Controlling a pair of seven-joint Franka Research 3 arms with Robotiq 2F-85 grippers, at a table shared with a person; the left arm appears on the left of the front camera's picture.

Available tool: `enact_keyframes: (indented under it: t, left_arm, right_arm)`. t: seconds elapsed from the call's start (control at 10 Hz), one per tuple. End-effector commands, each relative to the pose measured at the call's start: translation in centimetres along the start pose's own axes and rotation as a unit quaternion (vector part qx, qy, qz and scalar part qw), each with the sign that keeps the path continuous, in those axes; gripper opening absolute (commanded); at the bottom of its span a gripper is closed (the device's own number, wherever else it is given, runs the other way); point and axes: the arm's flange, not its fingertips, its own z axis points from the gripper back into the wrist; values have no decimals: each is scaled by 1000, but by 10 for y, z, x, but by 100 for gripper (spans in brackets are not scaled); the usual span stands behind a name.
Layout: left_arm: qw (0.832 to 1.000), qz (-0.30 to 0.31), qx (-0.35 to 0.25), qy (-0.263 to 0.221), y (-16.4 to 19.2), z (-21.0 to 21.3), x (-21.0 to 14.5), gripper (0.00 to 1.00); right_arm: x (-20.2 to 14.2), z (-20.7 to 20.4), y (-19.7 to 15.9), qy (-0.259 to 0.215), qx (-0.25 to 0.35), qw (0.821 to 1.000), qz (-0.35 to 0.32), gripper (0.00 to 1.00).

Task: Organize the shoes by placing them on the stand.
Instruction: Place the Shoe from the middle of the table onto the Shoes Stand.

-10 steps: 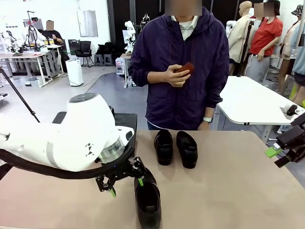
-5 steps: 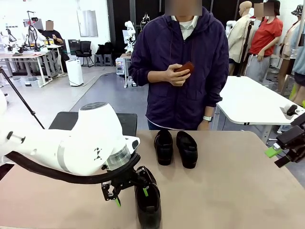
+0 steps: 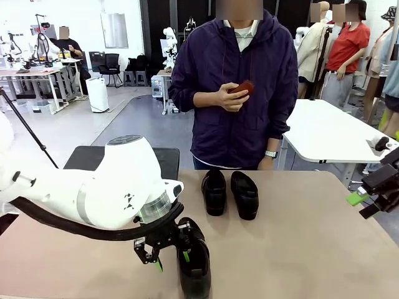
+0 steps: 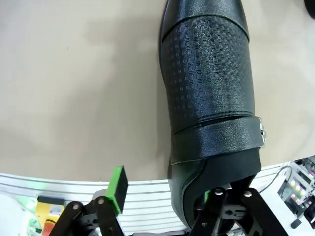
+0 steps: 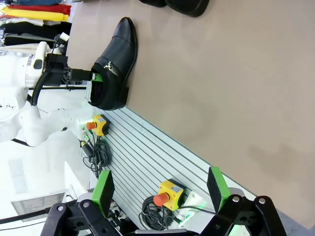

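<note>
Left wrist view: left pincer [image 4: 162, 192] half-open astride shoe [image 4: 206, 98] heel, one pad [image 4: 117, 188] not touching.

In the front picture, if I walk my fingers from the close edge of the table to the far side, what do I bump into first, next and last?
near shoe, with the left gripper at it → pair of shoes side by side → person standing at the far edge
</note>
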Motion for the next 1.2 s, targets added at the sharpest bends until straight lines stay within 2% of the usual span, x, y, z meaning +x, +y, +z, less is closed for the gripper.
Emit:
enact_keyframes:
  t: [0.0,0.4,0.7,0.9,1.1]
  left_arm:
    - [1000,-2,9,3,-6,-1,3,0]
    - [1000,-13,2,11,-11,-3,1,0]
    - [999,-33,-2,-22,-15,12,-1,0]
    - [996,-58,-11,-73,-17,57,-7,0]
    - [987,-114,3,-113,-14,124,-15,0]
  right_arm:
    - [-1,3,-2,3,3,1000,12,100]
    - [-1,3,-2,3,3,1000,12,100]
    - [-1,3,-2,3,3,1000,12,100]
    - [-1,3,-2,3,3,1000,12,100]
    - [-1,3,-2,3,3,1000,12,100]
